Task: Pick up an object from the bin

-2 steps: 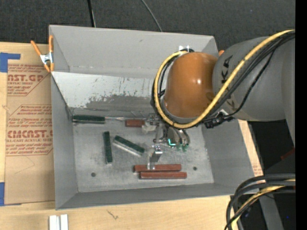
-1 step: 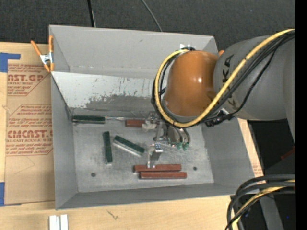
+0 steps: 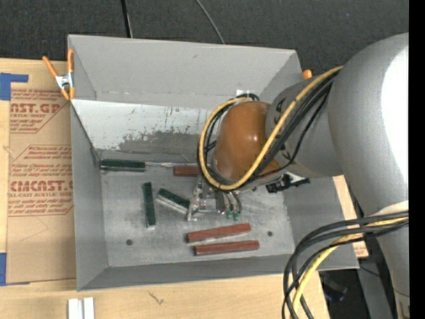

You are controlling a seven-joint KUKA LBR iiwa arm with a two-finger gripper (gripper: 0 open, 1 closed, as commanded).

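Note:
My gripper [image 3: 211, 207] hangs low over the middle of the bin floor, under the orange wrist cover. Just left of its fingertips a dark green bar [image 3: 172, 199] lies slanted, its right end close to the fingers. Two reddish-brown bars lie in front of the gripper: one [image 3: 218, 232] slightly tilted, the other [image 3: 226, 247] nearer the front wall. Nothing shows between the fingers.
A dark green bar [image 3: 148, 205] lies upright on the left of the floor. Another dark green bar [image 3: 122, 165] rests along the back wall's foot at left. A short reddish-brown piece [image 3: 186, 171] sits near the back wall, partly behind the arm.

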